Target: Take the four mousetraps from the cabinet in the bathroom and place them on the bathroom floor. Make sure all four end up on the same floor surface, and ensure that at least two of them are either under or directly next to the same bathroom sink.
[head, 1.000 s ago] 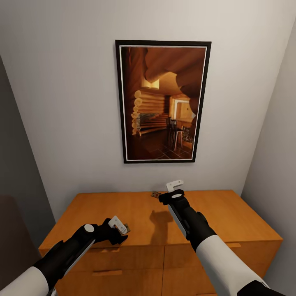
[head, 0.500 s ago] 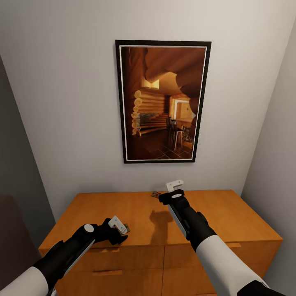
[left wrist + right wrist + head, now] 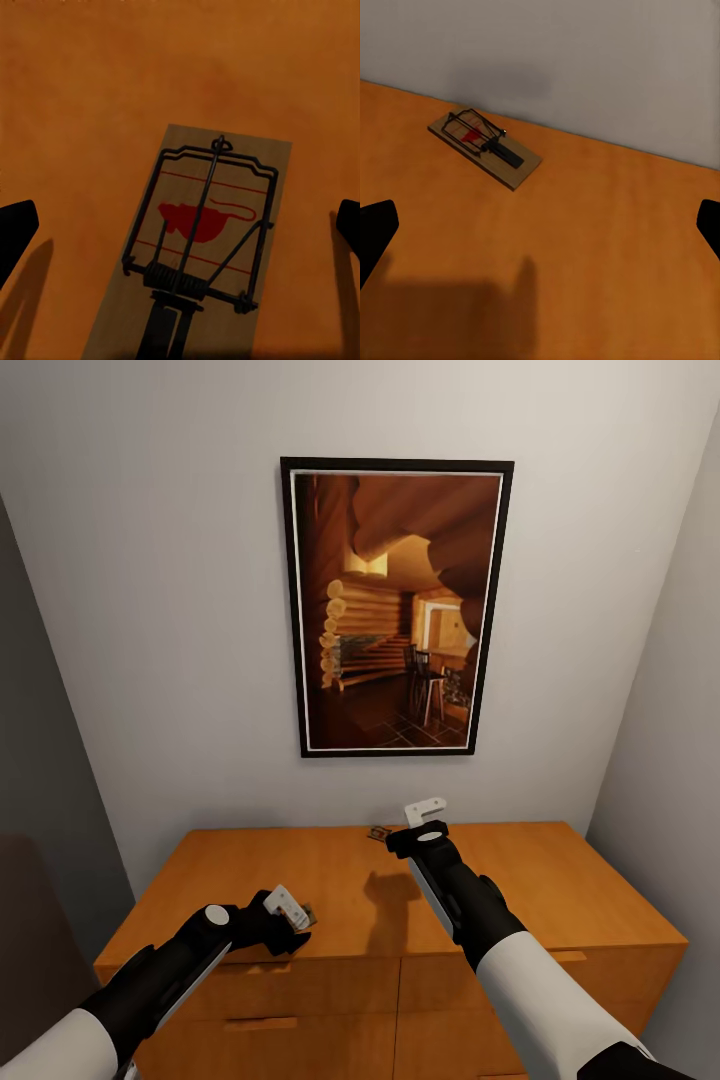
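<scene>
- you face a pale wall [image 3: 150, 610] with a side wall [image 3: 680, 690] closing in on your right and a grey surface on your left, so the room to move is narrow on both sides.
- a framed picture [image 3: 395, 605] of a log interior hangs on that wall above the cabinet.
- the cabinet [image 3: 560, 880] stands against the wall, its flat top bare across the right half and the far left corner; its front edge runs just under your left wrist, and its door fronts are closed, so you cannot tell what is inside.
- your right arm reaches over the middle of the top, and the right gripper [image 3: 425, 812] hangs near the back edge; in the right wrist view its two dark fingertips [image 3: 375, 225] sit wide apart with nothing between them.
- your left gripper [image 3: 288, 908] hovers near the front edge, left of centre; its fingertips [image 3: 15, 229] are also spread wide and hold nothing.
- you can count two mousetraps on the top, well apart.
- one mousetrap [image 3: 199, 247] lies flat right below the left gripper, between its fingers but untouched, red mouse print facing up.
- the other mousetrap [image 3: 484, 146] lies flat close to the wall, just ahead of the right gripper and to its left in the head view [image 3: 378, 833].
</scene>
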`<state>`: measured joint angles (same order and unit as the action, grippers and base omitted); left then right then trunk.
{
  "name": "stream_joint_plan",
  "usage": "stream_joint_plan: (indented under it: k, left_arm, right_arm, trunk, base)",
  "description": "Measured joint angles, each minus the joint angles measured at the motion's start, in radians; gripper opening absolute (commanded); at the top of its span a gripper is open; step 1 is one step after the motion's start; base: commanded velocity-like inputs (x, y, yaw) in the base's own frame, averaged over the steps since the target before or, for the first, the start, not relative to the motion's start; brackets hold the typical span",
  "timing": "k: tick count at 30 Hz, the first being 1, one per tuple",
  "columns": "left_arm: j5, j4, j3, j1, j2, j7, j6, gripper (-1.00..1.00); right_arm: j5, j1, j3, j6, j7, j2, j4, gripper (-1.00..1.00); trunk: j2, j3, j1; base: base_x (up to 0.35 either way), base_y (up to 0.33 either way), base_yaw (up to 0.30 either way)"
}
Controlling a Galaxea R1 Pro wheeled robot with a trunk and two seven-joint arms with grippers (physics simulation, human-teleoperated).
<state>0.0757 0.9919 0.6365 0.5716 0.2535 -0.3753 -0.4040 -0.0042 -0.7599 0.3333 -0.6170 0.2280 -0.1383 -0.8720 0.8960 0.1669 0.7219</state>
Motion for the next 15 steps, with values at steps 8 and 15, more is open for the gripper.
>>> stream_joint_plan:
  k: [8,15]
  left_arm:
    - [0.002,0.0,0.0,0.0,0.002,0.0,-0.001,-1.0]
    - [-0.013,-0.005,-0.023,0.001,0.002,0.003,0.002,-1.0]
  right_arm:
    - [0.0,0.0,0.0,0.0,0.0,0.0,0.0,1.0]
    - [0.0,0.0,0.0,0.0,0.0,0.0,0.0,1.0]
  trunk:
    - [0.0,0.0,0.0]
    - [0.0,0.0,0.0]
  base:
    - [0.0,0.0,0.0]
    - [0.0,0.0,0.0]
